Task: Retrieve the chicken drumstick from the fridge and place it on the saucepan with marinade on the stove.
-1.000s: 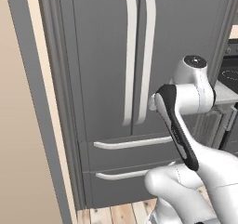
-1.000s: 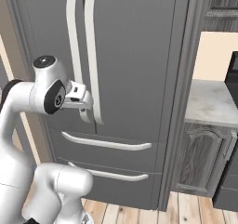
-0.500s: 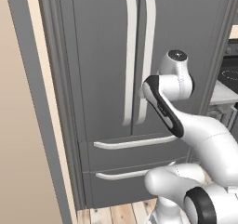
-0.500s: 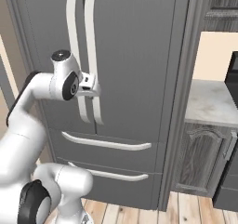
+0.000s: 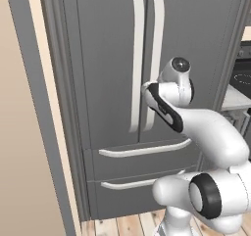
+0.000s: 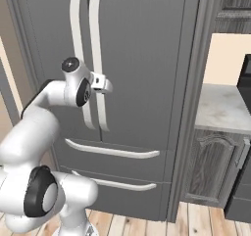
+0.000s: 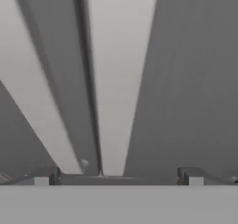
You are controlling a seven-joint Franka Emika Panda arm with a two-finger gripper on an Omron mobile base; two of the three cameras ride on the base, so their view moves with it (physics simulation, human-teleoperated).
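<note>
1. The fridge (image 5: 112, 59) stands closed, both upper doors shut and the two bottom drawers pushed in.
2. The two long pale door handles (image 5: 138, 59) hang side by side at the middle seam.
3. The gripper (image 6: 105, 83) is raised in front of the right-door handle (image 6: 96, 59), near its lower half; whether it touches the handle, I cannot tell.
4. In the hand view the jaws stand wide apart, with one fingertip (image 7: 42, 179) at each bottom corner and the lower-middle part of the right-door handle (image 7: 118, 79) between them; they hold nothing.
5. The chicken drumstick cannot be seen; the fridge doors are shut.
6. To the right of the fridge a pale stone surface (image 6: 223, 110) lies on a grey cabinet (image 6: 211, 169).
</note>
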